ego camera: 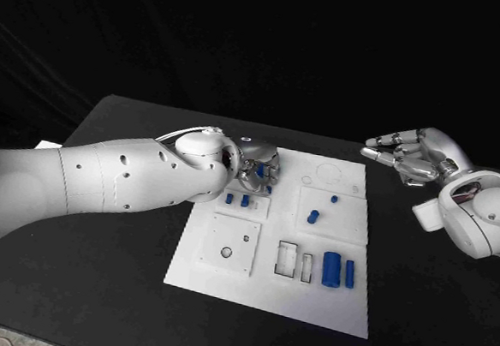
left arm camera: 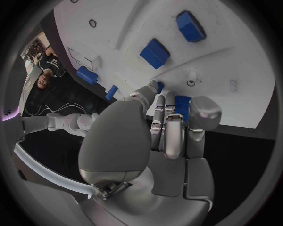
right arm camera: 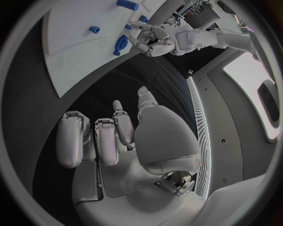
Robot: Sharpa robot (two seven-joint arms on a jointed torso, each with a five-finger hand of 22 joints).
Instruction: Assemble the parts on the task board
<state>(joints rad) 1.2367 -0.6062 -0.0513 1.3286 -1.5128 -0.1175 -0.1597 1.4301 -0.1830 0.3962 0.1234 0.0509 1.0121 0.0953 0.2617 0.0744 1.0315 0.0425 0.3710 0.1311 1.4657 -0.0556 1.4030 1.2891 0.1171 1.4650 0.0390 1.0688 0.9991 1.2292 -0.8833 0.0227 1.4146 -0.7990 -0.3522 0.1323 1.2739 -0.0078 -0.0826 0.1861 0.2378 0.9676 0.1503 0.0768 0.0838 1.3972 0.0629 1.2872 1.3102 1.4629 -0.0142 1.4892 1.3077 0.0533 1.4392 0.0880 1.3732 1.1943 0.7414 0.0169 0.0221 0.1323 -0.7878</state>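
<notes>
White and flat, the task board (ego camera: 248, 289) lies in the middle of the black surface (ego camera: 98, 291), its near end closest to the robot. Nearest on the board, toward its right side, a large blue cylinder (ego camera: 331, 268) lies beside a slimmer blue bar (ego camera: 349, 274), the two just apart; to their left are two narrow rectangular slots (ego camera: 287, 259), and farther left a raised square plate (ego camera: 231, 241) with a small dark hole in it. Beyond these, a short blue peg (ego camera: 314, 217) sits on a raised panel at mid-board, with a smaller blue piece (ego camera: 334, 200) just past it. To the left of that panel, two small blue parts (ego camera: 240, 198) rest close together.

Over these small parts the left hand (ego camera: 255, 165) hangs low above the board's far left area. In the left wrist view its fingers (left arm camera: 168, 127) are curled in close together with a blue part (left arm camera: 181, 104) at their tips; the fingertips touch or pinch it, though whether it is actually lifted cannot be told. Two square blue blocks (left arm camera: 155, 52) lie on the board just on the near side of that hand.

Off the board's far right corner, the right hand (ego camera: 412, 156) hovers above the dark surface, fingers loosely curled but apart, holding nothing.
</notes>
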